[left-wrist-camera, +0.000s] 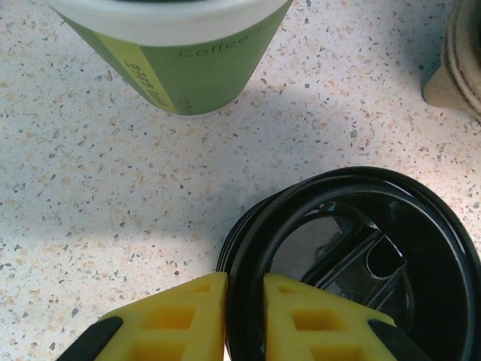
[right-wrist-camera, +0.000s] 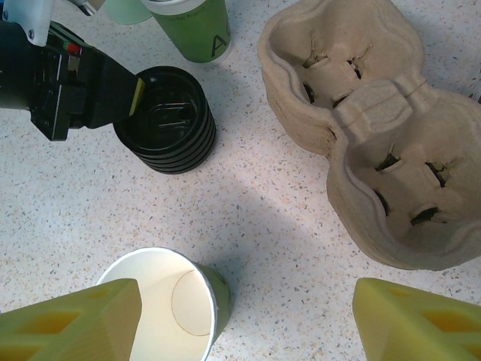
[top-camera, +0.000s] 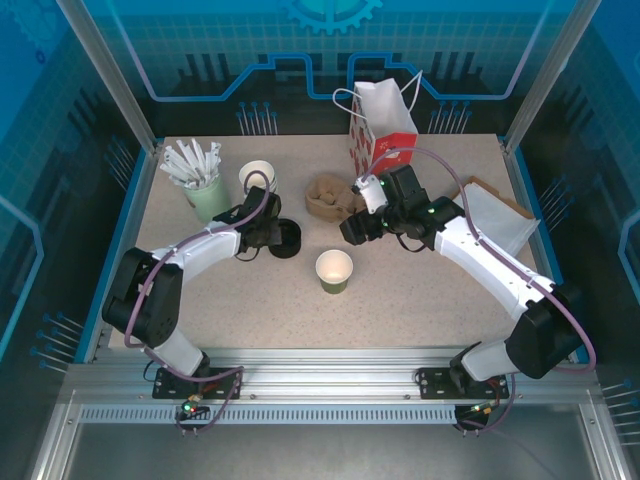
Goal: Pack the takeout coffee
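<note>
While the olive-green paper cup (top-camera: 334, 270) stood lidless at table (top-camera: 420, 290) centre, nothing was packed yet. L gripper (left-wrist-camera: 244, 301), at the cup's 10 o'clock, looked pinched on the top lid (left-wrist-camera: 353, 256) of the lid stack (right-wrist-camera: 169, 124), tho contact was partly hidden. R gripper (right-wrist-camera: 244, 312) hung spread above the cup. To do: lidding, then pulp carrier (right-wrist-camera: 376, 128) at 12 o'clock. Second green cup (left-wrist-camera: 188, 68) read "Coffee"; other print illegible.

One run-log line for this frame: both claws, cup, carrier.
left claw: pinching top lid rim | right claw: open near lidless cup | carrier: empty
</note>
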Controlling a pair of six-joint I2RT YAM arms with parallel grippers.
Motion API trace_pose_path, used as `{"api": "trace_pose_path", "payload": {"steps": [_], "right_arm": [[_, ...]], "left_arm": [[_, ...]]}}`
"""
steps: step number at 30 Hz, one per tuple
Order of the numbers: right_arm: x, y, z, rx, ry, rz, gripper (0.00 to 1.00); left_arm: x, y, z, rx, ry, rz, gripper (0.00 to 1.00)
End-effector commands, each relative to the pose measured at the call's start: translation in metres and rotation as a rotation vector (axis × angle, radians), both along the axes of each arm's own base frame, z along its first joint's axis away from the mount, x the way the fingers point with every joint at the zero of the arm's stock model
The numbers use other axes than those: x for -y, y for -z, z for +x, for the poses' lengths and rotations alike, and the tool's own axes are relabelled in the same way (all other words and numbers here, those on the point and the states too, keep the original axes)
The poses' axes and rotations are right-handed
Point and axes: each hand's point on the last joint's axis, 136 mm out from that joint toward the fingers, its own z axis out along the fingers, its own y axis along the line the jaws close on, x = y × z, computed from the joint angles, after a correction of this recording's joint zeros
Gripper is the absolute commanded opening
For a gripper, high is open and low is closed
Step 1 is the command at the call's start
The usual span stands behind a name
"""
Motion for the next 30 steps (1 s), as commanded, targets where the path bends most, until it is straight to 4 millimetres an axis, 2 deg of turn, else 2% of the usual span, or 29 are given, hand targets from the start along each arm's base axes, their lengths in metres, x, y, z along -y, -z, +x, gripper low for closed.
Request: {"api": "trace_pose_path", "payload": {"steps": [1,7,12,16,20,23,26,30], "right_arm": [[-0.005,-0.007,-0.005,0.018,-0.024,-0.001,0.76],[-0.004,-0.015,-0.006,0.032,-0.023,0.004,0.76],[0.003,-0.037,-0.007,0.061,-0.001,0.021,0.76],[0.002,-0.076,-0.008,0.104,-0.01,0.187,0.76],[-0.024,-0.117,-0.013,0.155,-0.126,0.408,0.77],[-0.038,-0.142,-0.017,0.204,-0.207,0.529,0.77],[-0.043,-0.162,-0.024,0.275,-0.268,0.633,0.82],[-0.043,-0.183,-0.03,0.351,-0.325,0.742,0.91]], "left_arm": [[0.001,-0.012,0.01,0.034,0.007,-0.004,0.18],[0.002,-0.031,0.009,0.081,0.0,-0.038,0.17],[0.007,-0.066,-0.004,0.153,0.003,-0.14,0.15],[0.033,-0.116,-0.022,0.249,0.057,-0.39,0.14],[0.068,-0.174,-0.038,0.305,0.152,-0.703,0.14],[0.085,-0.213,-0.046,0.327,0.199,-0.891,0.13],[0.094,-0.241,-0.053,0.337,0.226,-1.038,0.12],[0.103,-0.261,-0.06,0.325,0.249,-1.171,0.11]]}}
